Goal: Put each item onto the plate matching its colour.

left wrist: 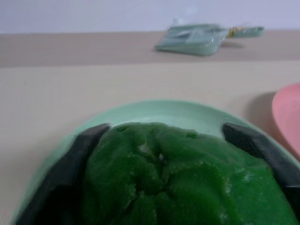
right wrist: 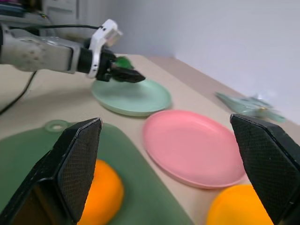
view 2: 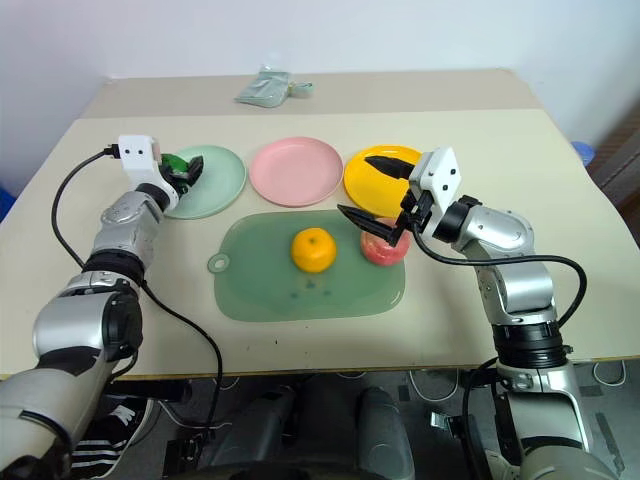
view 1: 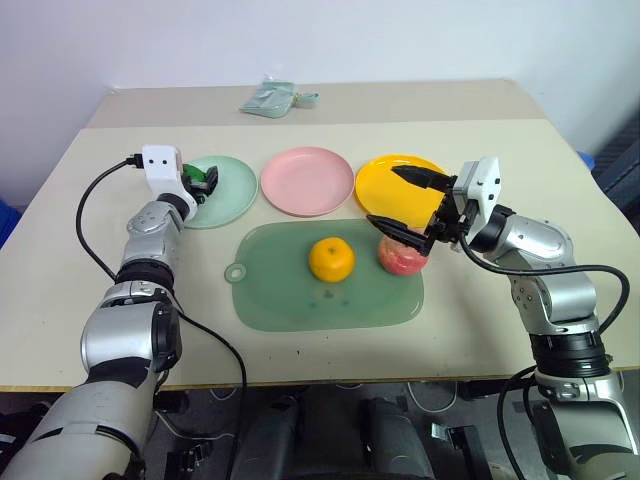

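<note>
The left gripper, fingers spread, had the green fruit between them at the mint plate; the orange and peach waited on the mat — the right gripper hung wide open over the peach.

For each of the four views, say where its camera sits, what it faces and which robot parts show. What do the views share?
Left eye, right eye: head, looking down at the table; both arms show.
Left wrist: behind the left hand, facing the green fruit over the green plate.
Right wrist: behind the open right hand, facing the pink plate.
Shared: green plate, pink plate.
</note>
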{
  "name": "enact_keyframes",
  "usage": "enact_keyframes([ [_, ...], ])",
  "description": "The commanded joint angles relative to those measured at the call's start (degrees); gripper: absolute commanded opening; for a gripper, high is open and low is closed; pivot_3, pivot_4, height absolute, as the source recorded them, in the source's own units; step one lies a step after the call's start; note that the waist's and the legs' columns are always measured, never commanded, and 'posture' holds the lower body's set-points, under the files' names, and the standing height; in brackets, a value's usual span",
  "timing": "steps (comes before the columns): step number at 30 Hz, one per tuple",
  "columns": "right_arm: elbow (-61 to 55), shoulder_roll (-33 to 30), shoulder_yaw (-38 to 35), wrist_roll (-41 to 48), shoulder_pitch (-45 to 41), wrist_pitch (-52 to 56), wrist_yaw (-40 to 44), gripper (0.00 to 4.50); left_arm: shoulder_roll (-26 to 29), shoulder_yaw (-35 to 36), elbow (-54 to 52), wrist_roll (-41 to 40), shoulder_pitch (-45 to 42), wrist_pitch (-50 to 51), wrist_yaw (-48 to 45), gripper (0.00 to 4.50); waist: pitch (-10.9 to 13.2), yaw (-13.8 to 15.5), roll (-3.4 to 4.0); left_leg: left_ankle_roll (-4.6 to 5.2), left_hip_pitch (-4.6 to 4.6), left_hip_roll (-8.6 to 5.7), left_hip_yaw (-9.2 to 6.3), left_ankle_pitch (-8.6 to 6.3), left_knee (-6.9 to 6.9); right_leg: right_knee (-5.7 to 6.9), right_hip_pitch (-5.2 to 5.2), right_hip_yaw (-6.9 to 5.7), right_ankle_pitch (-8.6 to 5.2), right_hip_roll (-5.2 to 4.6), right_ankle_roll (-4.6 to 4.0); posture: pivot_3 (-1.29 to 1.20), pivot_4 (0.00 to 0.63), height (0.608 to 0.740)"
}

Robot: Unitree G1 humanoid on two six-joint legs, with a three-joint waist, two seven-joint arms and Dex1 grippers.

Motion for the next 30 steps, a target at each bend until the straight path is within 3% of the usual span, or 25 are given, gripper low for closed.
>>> enact_keyframes([
  [1, -2.5, -0.6, -1.2, 1.2, 0.2, 0.0, 0.3, 4.5, 1.0, 0.1, -1.5, 0.5, -2.2, -2.4, -2.4, 4.46, 0.0, -0.1, 0.0, 0.0, 0.0, 0.0, 0.0, 0.0, 0.0, 0.0, 0.0, 0.0, 0.0, 0.0, 0.0, 0.0, 0.15, 0.74],
  [4, -2.7, -0.7, -1.4, 1.9, 0.3, 0.6, 0.5, 4.5, 1.2, 0.8, -3.0, -0.9, -2.6, -3.8, -7.7, 4.46, 0.0, -0.1, 0.0, 0.0, 0.0, 0.01, 0.01, 0.0, 0.0, 0.0, 0.0, 0.0, 0.0, 0.0, 0.0, 0.0, 0.15, 0.74],
  [8, -4.0, -2.0, -0.7, 3.9, 1.0, 3.5, 3.3, 4.5, -0.7, 1.5, -10.7, -7.8, -0.8, -5.6, -29.6, 4.46, 0.0, -0.1, 0.0, 0.0, -0.01, 0.02, 0.03, 0.0, -0.01, 0.0, -0.01, 0.0, 0.01, 0.0, -0.01, 0.0, 0.15, 0.74],
  [11, -1.9, -4.0, 1.5, 0.0, 1.4, 3.5, 3.8, 4.5, -0.7, -1.2, -20.6, -12.7, 4.9, -0.4, -48.1, 4.46, 0.0, -0.3, 0.02, 0.01, -0.01, 0.02, 0.12, -0.01, -0.01, -0.02, 0.01, 0.02, 0.01, 0.0, -0.01, 0.0, 0.15, 0.74],
  [14, 2.3, -5.4, 3.2, -2.6, 0.4, 6.9, 2.8, 4.5, 0.7, -4.6, -30.1, -15.1, 11.0, 7.4, -57.5, 4.46, 0.0, -0.8, 0.07, 0.03, 0.08, 0.08, 0.18, -0.02, -0.04, 0.0, 0.02, 0.1, 0.01, 0.0, -0.04, 0.0, 0.15, 0.74],
  [23, 2.7, -5.5, 1.5, -0.5, -0.8, 9.2, 3.8, 4.5, 0.9, -3.8, -36.8, -17.7, 14.5, 12.8, -58.8, 4.46, 0.0, -1.4, 0.06, 0.01, 0.01, 0.11, 0.1, 0.0, -0.03, 0.02, -0.08, 0.1, 0.04, 0.03, -0.09, 0.0, 0.15, 0.74],
  [30, 0.5, -3.7, -1.5, 3.4, -1.2, 8.5, 3.5, 4.5, 0.1, -8.2, -38.5, -14.7, 16.2, 11.9, -61.0, 4.46, 0.0, -1.2, 0.06, 0.01, 0.02, 0.1, 0.1, 0.0, -0.03, 0.02, -0.06, 0.1, 0.04, 0.03, -0.09, 0.0, 0.15, 0.74],
])
